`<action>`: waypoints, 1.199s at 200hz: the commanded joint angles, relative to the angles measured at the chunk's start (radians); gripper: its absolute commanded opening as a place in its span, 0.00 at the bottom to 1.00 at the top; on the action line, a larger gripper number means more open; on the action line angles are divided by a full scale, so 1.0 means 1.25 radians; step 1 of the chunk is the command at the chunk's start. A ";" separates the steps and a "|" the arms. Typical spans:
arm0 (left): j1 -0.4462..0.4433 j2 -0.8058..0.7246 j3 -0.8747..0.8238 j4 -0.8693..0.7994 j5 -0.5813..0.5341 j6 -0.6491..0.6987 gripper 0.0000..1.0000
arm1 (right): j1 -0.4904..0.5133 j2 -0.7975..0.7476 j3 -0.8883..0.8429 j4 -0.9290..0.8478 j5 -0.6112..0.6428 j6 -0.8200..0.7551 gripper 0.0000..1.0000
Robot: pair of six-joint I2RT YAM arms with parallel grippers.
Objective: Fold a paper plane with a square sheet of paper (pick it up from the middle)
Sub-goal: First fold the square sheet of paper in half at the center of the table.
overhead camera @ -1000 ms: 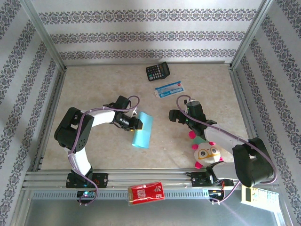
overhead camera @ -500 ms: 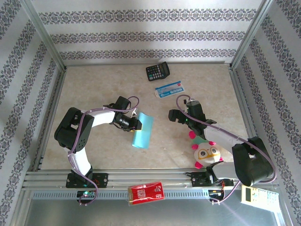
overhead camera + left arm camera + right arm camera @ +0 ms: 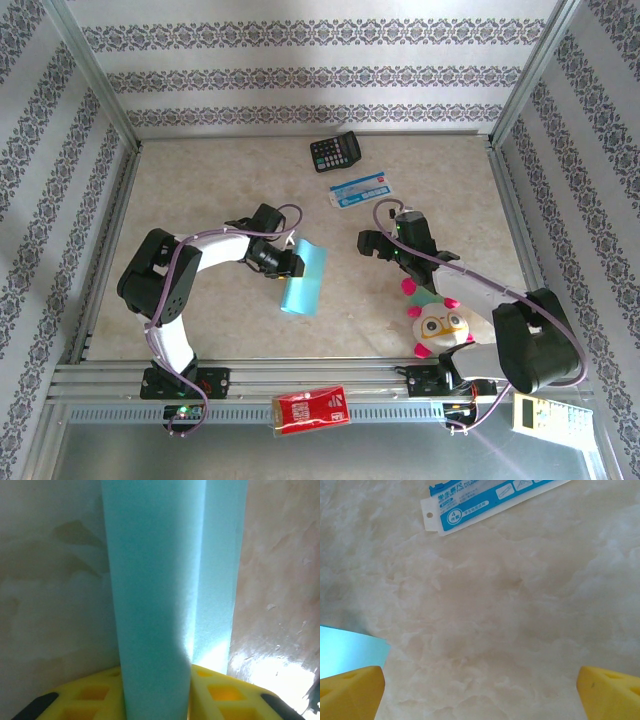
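Marbled beige bench (image 3: 200, 190), striped wallpaper walls (image 3: 300, 75) — the left end effector (image 3: 291, 264) pinches the folded square sheet of paper (image 3: 306, 282) between its fingers. The right end effector (image 3: 480, 695) gapes empty, card (image 3: 485, 502) ahead.

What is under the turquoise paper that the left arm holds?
The marbled table runs on all sides of the turquoise paper. The left gripper has its jaws closed on one edge. The patch directly beneath is covered and cannot be seen.
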State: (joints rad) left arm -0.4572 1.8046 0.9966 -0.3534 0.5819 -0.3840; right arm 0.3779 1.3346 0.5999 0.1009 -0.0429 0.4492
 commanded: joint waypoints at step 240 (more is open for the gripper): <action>-0.026 0.073 0.055 -0.125 -0.157 0.061 0.36 | 0.008 0.002 0.040 -0.019 -0.050 -0.007 0.98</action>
State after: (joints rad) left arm -0.4900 1.8484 1.0908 -0.4797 0.5056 -0.3138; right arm 0.3775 1.3533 0.6193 0.0841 -0.0593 0.4419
